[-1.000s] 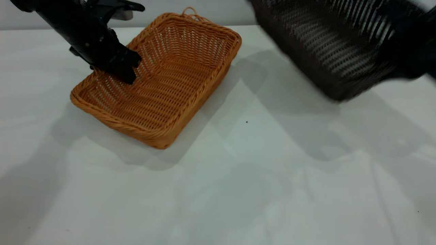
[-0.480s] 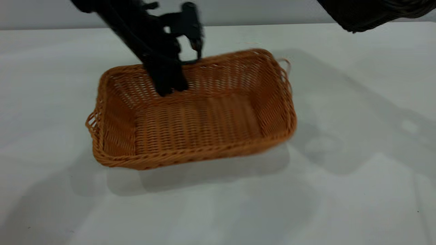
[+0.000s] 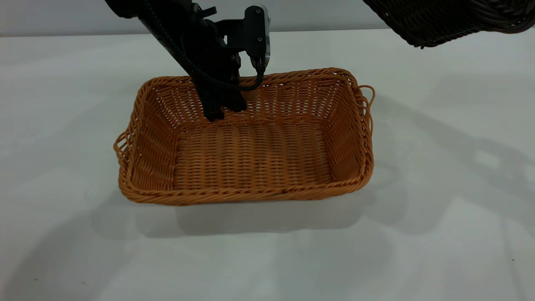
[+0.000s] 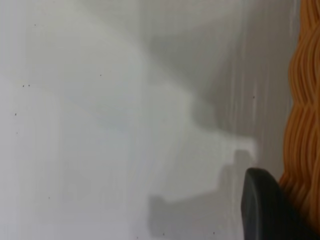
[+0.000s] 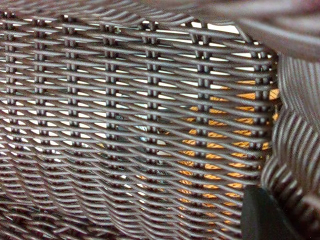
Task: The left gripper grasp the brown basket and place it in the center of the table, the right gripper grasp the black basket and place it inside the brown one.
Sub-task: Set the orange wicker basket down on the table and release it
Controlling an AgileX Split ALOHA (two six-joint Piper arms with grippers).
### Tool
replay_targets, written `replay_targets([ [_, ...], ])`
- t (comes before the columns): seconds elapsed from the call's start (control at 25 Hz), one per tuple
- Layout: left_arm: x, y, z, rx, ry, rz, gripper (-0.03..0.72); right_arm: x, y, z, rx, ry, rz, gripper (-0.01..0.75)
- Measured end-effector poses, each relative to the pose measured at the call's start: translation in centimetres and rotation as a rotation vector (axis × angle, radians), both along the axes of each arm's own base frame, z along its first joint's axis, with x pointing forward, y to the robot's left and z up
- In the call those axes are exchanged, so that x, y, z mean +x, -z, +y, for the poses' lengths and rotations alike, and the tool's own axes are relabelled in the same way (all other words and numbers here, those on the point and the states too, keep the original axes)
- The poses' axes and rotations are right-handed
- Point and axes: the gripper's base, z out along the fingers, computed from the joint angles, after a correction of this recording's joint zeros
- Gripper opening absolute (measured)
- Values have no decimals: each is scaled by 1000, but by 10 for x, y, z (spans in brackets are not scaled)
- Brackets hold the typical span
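Note:
The brown basket (image 3: pixel 250 154) sits level on the white table (image 3: pixel 418 234), near its middle, long side toward the camera. My left gripper (image 3: pixel 221 110) is shut on the basket's far long wall, one finger inside and one outside. In the left wrist view a black fingertip (image 4: pixel 262 210) lies against the orange rim (image 4: pixel 302 125). The black basket (image 3: pixel 443 19) hangs in the air at the top right, partly out of frame. The right gripper itself is hidden in the exterior view. In the right wrist view one of its fingers (image 5: pixel 260 215) presses on the dark weave (image 5: pixel 125 125). Orange shows through the gaps.
The table around the brown basket is bare, with broad grey shadows and a few tiny dark specks (image 3: pixel 513 260). A pale wall runs along the far table edge (image 3: pixel 62 35).
My left gripper has dragged and turned the brown basket from the back left toward the table's middle. The black basket has risen to the top right edge of the view.

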Motion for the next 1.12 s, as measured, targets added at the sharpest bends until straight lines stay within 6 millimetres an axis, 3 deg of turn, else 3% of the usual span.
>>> replay_targets([
  [0.32, 0, 0, 0, 2, 5, -6, 154, -1, 0, 0, -5, -8, -5, 100],
  [0.64, 3, 0, 0, 10, 5, -42, 394, 1, 0, 0, 22, 20, -10, 100],
  [0.8, 4, -4, 0, 6, 6, -51, 447, 6, -6, -1, 98, 103, -31, 100],
  [0.92, 6, -22, -2, -8, 8, -79, 453, 10, -9, -3, 130, 158, -53, 100],
  [1.12, 5, -77, -4, -53, 22, -136, 453, 13, -7, -7, 98, 208, -50, 100],
])
